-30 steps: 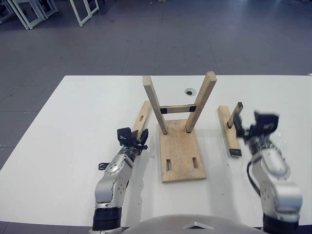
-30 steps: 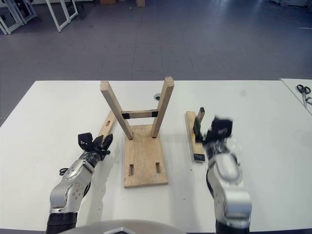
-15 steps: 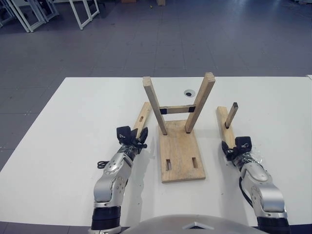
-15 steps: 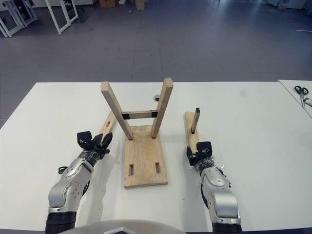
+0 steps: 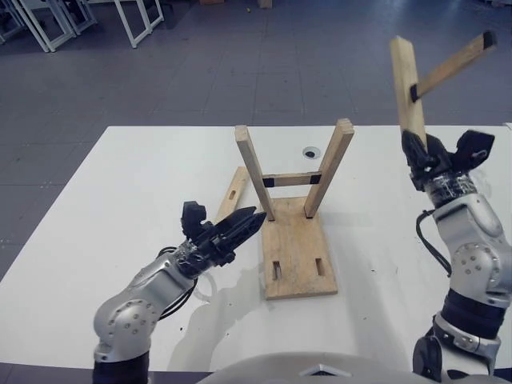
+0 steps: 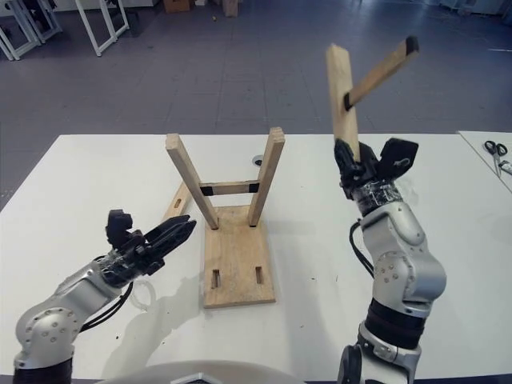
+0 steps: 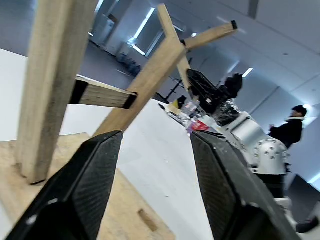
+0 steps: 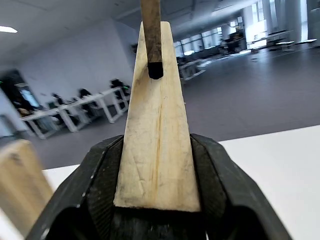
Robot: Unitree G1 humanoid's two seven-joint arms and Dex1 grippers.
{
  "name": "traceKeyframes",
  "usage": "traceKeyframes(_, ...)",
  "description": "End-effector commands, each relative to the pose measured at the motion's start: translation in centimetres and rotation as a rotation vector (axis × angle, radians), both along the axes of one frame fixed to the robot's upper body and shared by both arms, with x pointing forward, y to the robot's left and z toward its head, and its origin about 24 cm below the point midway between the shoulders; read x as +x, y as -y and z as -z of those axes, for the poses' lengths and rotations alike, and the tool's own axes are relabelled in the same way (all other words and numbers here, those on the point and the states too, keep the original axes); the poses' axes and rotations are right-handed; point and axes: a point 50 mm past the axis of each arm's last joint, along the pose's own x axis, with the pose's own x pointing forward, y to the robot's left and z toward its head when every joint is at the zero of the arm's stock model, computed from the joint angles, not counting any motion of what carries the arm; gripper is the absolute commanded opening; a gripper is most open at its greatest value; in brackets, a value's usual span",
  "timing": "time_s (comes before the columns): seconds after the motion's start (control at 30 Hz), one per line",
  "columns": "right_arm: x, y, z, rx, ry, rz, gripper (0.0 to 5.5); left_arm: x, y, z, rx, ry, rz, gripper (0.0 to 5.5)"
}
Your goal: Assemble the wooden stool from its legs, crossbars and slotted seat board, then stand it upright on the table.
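The slotted seat board lies flat on the white table. Two legs stand in its far slots, joined by a crossbar. A loose leg lies left of the board. My left gripper hovers open just left of the board, pointing at it; its fingers are spread with nothing between them. My right gripper is raised at the right, shut on the lower end of another leg, held upright with a crossbar sticking out of its side; the same leg sits between the pads.
A round cable hole lies in the table behind the standing legs. Scissors lie on a neighbouring table at the far right. White metal frames stand on the floor beyond. A black cable trails by my left arm.
My right gripper closed on the leg with the crossbar at the right and lifted it high off the table. My left gripper rose from the table and swung toward the seat board.
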Motion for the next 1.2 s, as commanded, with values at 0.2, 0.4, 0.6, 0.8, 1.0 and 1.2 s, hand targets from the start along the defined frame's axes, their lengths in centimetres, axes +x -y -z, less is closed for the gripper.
traceKeyframes(0.2,-6.7,-5.8,-3.4,0.345,0.036,-1.011,2.0,2.3,0.9,-4.5,-0.298,-0.011,0.313,3.2)
traceKeyframes(0.4,-8.6,-8.5,-2.0,0.352,-0.095,-1.186,2.0,3.1,0.8,-5.2,-0.394,-0.08,0.382,3.2)
traceKeyframes(0.6,-8.0,-8.6,-0.8,0.326,-0.131,-1.129,2.0,1.1,0.4,-6.4,-0.403,-0.05,0.554,3.2)
traceKeyframes(0.8,-7.9,-8.9,-0.3,0.306,-0.142,-1.121,2.0,1.7,0.9,-6.0,-0.347,-0.044,0.519,3.2)
traceKeyframes(1.0,-9.0,-9.8,0.2,0.312,-0.17,-1.19,2.0,2.8,1.1,-5.3,-0.312,-0.08,0.409,3.2)
traceKeyframes(1.2,-9.0,-9.9,0.3,0.31,-0.183,-1.19,2.0,2.6,1.0,-4.9,-0.285,-0.104,0.418,3.2)
